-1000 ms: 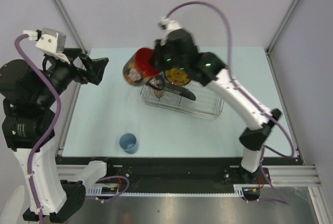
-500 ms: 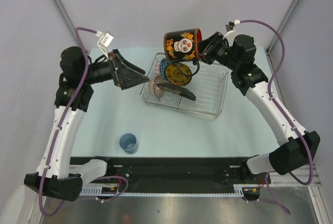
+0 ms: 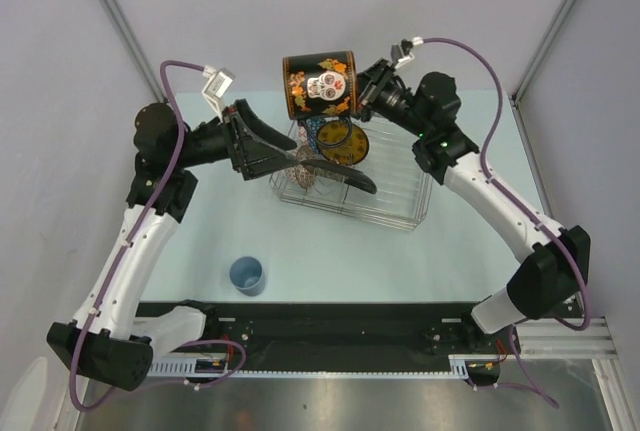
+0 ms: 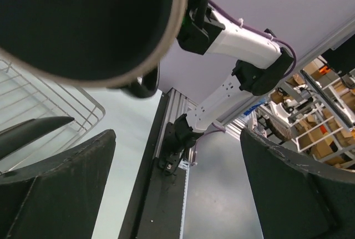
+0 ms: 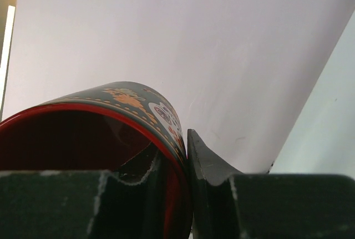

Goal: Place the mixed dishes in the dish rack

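Observation:
My right gripper (image 3: 364,92) is shut on the rim of the black mug (image 3: 320,84), which hangs on its side high above the dish rack's (image 3: 395,201) far left end, skull print facing up. In the right wrist view one finger sits inside the red interior of the mug (image 5: 105,133) and the other outside its wall, the gripper (image 5: 176,172) pinching it. My left gripper (image 3: 284,154) is open at the rack's left end, just below the mug. Its camera sees the mug's base (image 4: 83,23) above wide-apart fingers (image 4: 55,186). A small light-blue cup (image 3: 246,274) stands on the table.
Inside the rack stand a yellow round plate (image 3: 348,143), a dark square plate (image 3: 348,178), a pinkish bowl (image 3: 303,168) and a blue bowl (image 3: 311,131). Rack wires (image 4: 52,103) show in the left wrist view. Grey walls and metal posts (image 3: 125,26) enclose the table.
The right arm has carried the mug right, then partly back left, and a little up over the rack's left end. The left arm has swung right, bringing its open gripper to the rack under the mug.

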Tool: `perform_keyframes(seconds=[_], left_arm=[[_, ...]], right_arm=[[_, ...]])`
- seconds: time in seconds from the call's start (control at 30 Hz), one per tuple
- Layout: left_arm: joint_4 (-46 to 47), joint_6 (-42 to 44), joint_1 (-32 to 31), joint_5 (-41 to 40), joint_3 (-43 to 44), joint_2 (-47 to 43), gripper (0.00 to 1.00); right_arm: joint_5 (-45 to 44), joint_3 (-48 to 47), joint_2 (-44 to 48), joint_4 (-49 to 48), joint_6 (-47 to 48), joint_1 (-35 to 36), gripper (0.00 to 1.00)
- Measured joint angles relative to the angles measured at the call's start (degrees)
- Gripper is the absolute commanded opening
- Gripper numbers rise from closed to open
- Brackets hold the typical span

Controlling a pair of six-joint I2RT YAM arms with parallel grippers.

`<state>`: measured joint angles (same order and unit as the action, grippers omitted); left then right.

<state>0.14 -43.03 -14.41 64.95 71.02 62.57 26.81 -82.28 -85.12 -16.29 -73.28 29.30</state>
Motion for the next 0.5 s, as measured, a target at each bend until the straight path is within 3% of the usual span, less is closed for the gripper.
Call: perform_keyframes(seconds=[0.17, 0.5], left_arm=[[7.19, -4.81, -0.85, -3.63, -3.32, 0.94, 1.00], [7.50, -4.68, -1.57, -9.53, -3.74, 1.51, 1.00]], right_arm=[[-0.59, 0.00, -4.59, -4.00, -2.64, 3.69, 0.00], [-3.93, 0.00, -8.39, -12.59, -7.48, 7.45, 0.00]])
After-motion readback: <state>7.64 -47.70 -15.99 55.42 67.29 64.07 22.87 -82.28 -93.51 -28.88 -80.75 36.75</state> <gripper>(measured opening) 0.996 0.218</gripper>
